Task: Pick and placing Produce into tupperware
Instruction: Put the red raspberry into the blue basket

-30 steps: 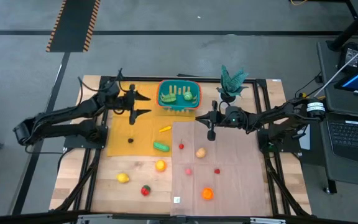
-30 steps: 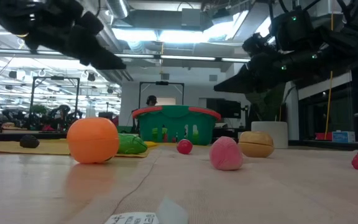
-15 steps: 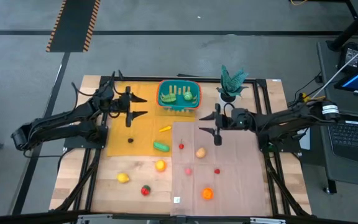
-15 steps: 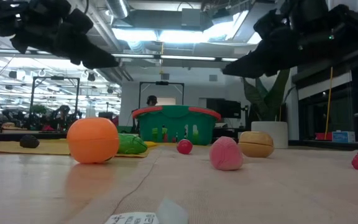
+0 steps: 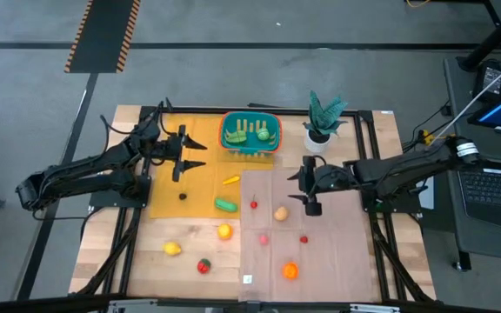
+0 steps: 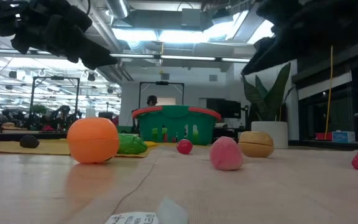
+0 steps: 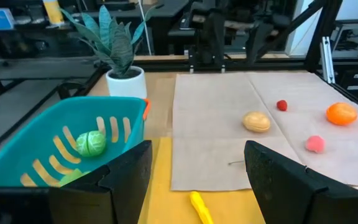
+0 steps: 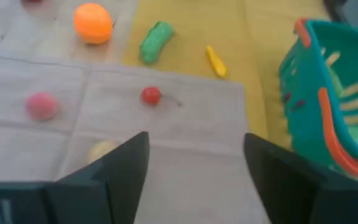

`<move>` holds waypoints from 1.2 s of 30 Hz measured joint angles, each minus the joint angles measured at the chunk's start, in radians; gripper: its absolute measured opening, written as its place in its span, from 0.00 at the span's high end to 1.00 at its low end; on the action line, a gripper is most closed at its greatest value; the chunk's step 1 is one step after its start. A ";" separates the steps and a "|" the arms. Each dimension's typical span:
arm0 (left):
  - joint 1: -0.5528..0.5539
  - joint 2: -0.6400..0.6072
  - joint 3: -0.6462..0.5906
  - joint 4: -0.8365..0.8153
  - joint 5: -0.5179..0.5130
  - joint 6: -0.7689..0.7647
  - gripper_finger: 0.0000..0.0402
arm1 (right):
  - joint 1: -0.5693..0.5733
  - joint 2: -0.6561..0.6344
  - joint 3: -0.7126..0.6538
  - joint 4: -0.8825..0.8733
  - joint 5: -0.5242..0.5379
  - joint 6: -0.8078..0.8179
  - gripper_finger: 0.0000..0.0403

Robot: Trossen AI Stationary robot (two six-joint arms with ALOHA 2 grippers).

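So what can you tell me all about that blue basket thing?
The basket is a small teal-blue plastic box with slotted sides and an orange-red rim. It stands upright at the far edge of the yellow mat, with the potted plant to one side. Inside lie green pieces of toy produce; one looks like a little round lettuce. No gripper touches it.
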 joint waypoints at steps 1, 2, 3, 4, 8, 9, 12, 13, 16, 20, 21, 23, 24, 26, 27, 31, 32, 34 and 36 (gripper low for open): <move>0.000 0.000 0.000 -0.005 0.000 -0.003 0.38 | 0.012 0.001 0.023 -0.052 0.001 0.043 0.37; 0.000 0.002 0.000 -0.006 0.000 -0.003 0.38 | 0.023 0.001 0.041 -0.099 0.001 0.084 0.38; 0.000 0.002 0.000 -0.008 0.000 -0.003 0.38 | 0.036 0.001 0.055 -0.134 0.001 0.117 0.39; 0.000 0.002 0.000 -0.010 0.000 -0.003 0.38 | 0.052 0.001 0.065 -0.155 0.003 0.145 0.40; 0.000 0.002 0.000 -0.010 0.000 -0.020 0.38 | 0.121 0.002 0.073 -0.206 -0.001 0.232 0.43; 0.000 0.002 0.000 -0.010 0.000 -0.021 0.38 | 0.138 0.002 0.074 -0.210 -0.001 0.255 0.43; 0.000 0.002 0.000 -0.010 0.000 -0.026 0.38 | 0.188 0.002 0.075 -0.214 0.001 0.311 0.43; 0.000 0.002 0.000 -0.010 0.000 -0.029 0.38 | 0.205 0.002 0.075 -0.214 0.002 0.330 0.43; 0.000 0.002 0.000 -0.010 0.000 -0.055 0.38 | 0.251 0.006 0.075 -0.217 0.001 0.384 0.43; 0.000 0.002 0.000 -0.010 -0.001 -0.074 0.38 | 0.307 0.019 0.075 -0.248 0.007 0.462 0.43; 0.000 0.002 0.000 -0.010 -0.001 -0.077 0.38 | 0.320 0.025 0.075 -0.261 0.012 0.487 0.43; 0.000 0.002 0.000 -0.009 -0.001 -0.078 0.38 | 0.343 0.041 0.075 -0.286 0.024 0.533 0.43; 0.000 0.002 0.000 -0.009 -0.001 -0.080 0.38 | 0.353 0.052 0.075 -0.283 0.026 0.550 0.43; 0.000 0.002 0.000 -0.007 -0.001 -0.081 0.38 | 0.373 0.072 0.075 -0.284 0.027 0.589 0.43; 0.000 0.002 0.000 -0.007 -0.001 -0.081 0.38 | 0.382 0.084 0.075 -0.282 0.027 0.599 0.43; 0.000 0.002 0.000 -0.006 -0.002 -0.102 0.38 | 0.407 0.139 0.076 -0.286 0.027 0.634 0.43; 0.000 0.002 0.000 -0.006 -0.002 -0.103 0.38 | 0.410 0.154 0.076 -0.284 0.026 0.642 0.43; 0.000 0.002 0.000 -0.005 -0.003 -0.105 0.38 | 0.415 0.181 0.077 -0.290 0.024 0.645 0.43; 0.000 0.002 0.000 -0.006 -0.005 -0.106 0.38 | 0.416 0.207 0.094 -0.309 0.021 0.645 0.43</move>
